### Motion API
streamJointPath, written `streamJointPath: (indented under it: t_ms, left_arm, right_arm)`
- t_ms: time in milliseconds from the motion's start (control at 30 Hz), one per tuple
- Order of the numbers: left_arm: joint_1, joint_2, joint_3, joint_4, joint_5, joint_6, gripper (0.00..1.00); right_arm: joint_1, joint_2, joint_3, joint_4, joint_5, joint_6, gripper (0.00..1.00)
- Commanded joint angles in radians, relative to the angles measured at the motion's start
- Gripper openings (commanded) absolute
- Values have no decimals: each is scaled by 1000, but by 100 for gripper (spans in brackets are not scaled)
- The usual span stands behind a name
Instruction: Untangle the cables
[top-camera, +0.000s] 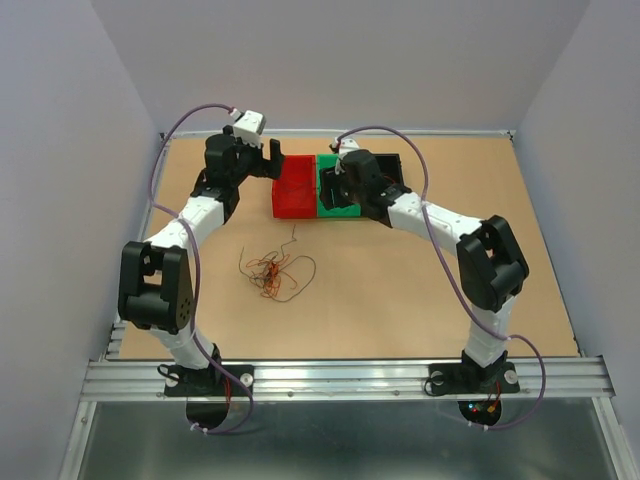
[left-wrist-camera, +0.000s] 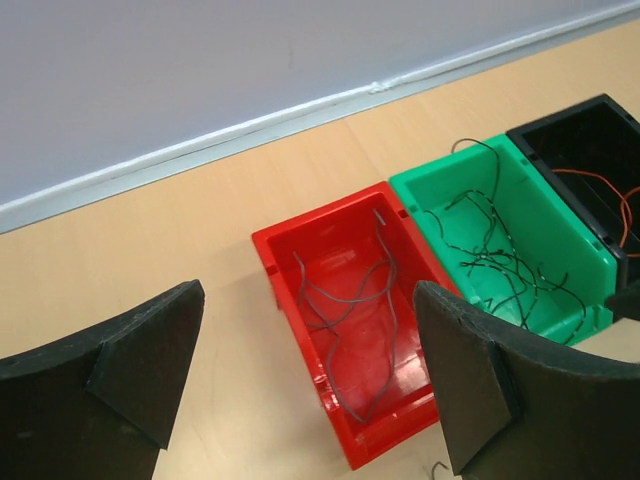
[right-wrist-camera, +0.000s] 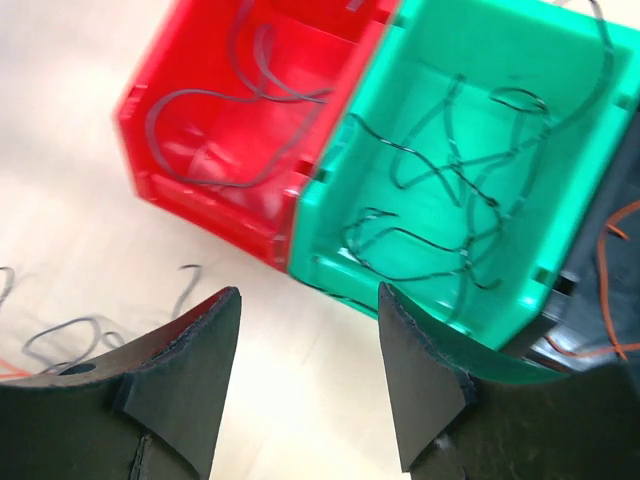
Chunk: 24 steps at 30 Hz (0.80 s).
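Left fingers (left-wrist-camera: 110, 390) stood spread wide with nothing between them, hovering just beside the red bin (left-wrist-camera: 315, 212). The right fingers (right-wrist-camera: 180, 380) were parted too and empty, hanging over the near edge of the green bin (right-wrist-camera: 325, 225). Neither arm touched the cables (top-camera: 275, 272), which lay as a loose, curly clump of orange-red and dark strands on the worktop (top-camera: 400, 290), well apart from the bins and nearer the left arm. The bins sat touching in a row at the far side, and their contents suggested sorting by colour: grey wires (left-wrist-camera: 350, 300) in the red bin, dark wires (right-wrist-camera: 440, 190) in the green, orange wires (left-wrist-camera: 595, 178) in the black bin (left-wrist-camera: 565, 130). The right fingers' place over the green bin would suit a drop-off. With a clump on the worktop, the job looked partly done. The next pick would call for pinching one strand without dragging its neighbours.
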<state>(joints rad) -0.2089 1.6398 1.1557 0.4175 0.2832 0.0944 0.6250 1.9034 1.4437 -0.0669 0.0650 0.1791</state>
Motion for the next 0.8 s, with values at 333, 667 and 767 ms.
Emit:
streamJointPath:
  t_ms: [333, 667, 767]
  left_arm:
    - [23, -117, -16, 84, 25, -33, 98]
    - [23, -118, -25, 98, 28, -33, 98]
    - [23, -120, -30, 102, 28, -33, 98]
  right_arm:
    - [28, 100, 125, 95, 13, 6, 49]
    - [25, 154, 181, 113, 70, 10, 14]
    - [21, 155, 184, 128, 76, 2, 1]
